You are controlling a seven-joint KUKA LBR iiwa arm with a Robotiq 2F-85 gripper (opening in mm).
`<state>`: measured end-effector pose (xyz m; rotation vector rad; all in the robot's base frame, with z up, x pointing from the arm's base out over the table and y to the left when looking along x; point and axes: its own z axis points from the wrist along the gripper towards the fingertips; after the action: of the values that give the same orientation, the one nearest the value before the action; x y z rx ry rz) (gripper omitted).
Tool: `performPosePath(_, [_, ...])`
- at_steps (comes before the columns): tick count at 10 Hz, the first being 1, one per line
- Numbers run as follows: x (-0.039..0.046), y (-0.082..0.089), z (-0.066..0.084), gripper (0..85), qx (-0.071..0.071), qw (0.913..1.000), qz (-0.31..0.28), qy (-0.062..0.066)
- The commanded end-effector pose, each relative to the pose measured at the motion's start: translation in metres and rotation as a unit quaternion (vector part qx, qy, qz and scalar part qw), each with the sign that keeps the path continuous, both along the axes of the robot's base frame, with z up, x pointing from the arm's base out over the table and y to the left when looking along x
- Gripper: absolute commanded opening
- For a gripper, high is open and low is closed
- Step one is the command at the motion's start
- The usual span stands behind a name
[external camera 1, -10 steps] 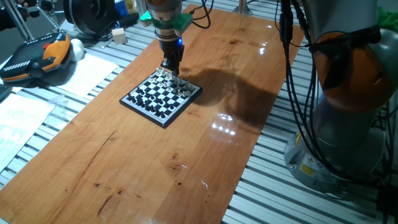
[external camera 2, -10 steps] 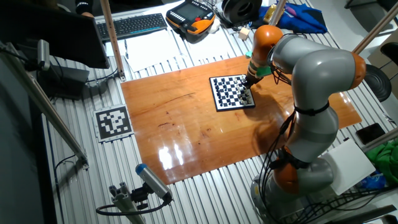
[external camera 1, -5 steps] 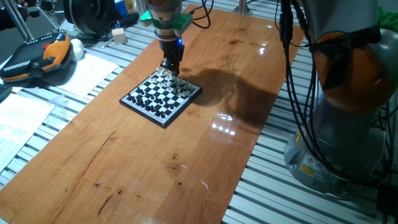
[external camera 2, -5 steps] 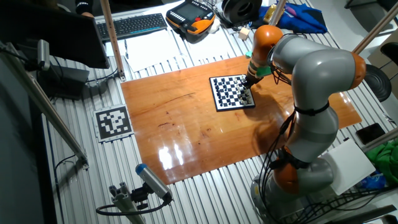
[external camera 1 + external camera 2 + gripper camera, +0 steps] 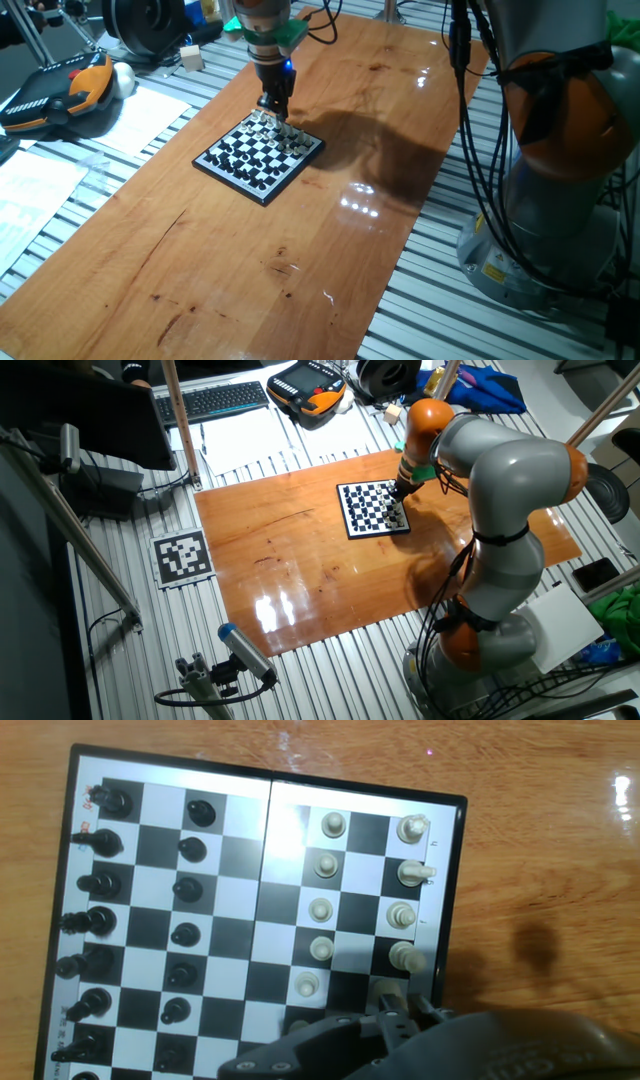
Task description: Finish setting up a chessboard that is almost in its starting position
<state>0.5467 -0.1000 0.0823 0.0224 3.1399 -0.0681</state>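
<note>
The small black-framed chessboard (image 5: 258, 156) lies on the wooden tabletop, also seen in the other fixed view (image 5: 372, 508) and filling the hand view (image 5: 250, 900). Black pieces (image 5: 100, 885) stand in two columns at its left. Pale pieces (image 5: 403, 915) stand in two columns at its right. My gripper (image 5: 275, 106) hangs straight down over the board's pale-piece edge (image 5: 399, 491). In the hand view my gripper (image 5: 398, 1005) sits over the pale back row, and its fingers stand close together. The squares under it are hidden, so I cannot tell whether a piece is between them.
The board sits on a long wooden tabletop (image 5: 330, 230) on a slatted metal bench. Papers (image 5: 140, 115), an orange-and-black pendant (image 5: 60, 95) and a keyboard (image 5: 215, 400) lie beyond the wood. The robot's base (image 5: 560, 150) and its cables (image 5: 470, 130) stand at the right.
The arm and gripper have stayed over the same spot. The board and its visible pieces have not moved.
</note>
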Motion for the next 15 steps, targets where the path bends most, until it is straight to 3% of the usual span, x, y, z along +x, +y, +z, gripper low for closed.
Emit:
performPosePath(1, [-0.0008,0.0,0.004,17.0,-0.001,1.0,-0.001,0.0])
performPosePath(3, [-0.0024,0.002,0.027,17.0,-0.006,0.9999,-0.004,0.012])
performPosePath(5, [-0.006,-0.001,0.052,17.0,-0.012,0.9999,0.003,0.009])
performPosePath(8, [-0.0055,-0.014,0.075,17.0,-0.003,0.9998,0.02,0.002])
performPosePath(9, [-0.0048,-0.017,0.086,0.0,-0.002,0.9997,0.023,0.004])
performPosePath(11, [-0.0049,-0.023,0.108,0.0,0.006,0.9997,0.023,0.01])
performPosePath(12, [-0.0073,-0.027,0.119,0.0,0.013,0.9996,0.023,0.004])
performPosePath(13, [-0.0104,-0.028,0.124,0.0,0.011,0.9995,0.03,-0.008])
performPosePath(14, [-0.0135,-0.028,0.126,0.0,0.014,0.9992,0.035,-0.01])
performPosePath(15, [-0.0137,-0.027,0.126,0.0,0.024,0.9988,0.043,-0.003])
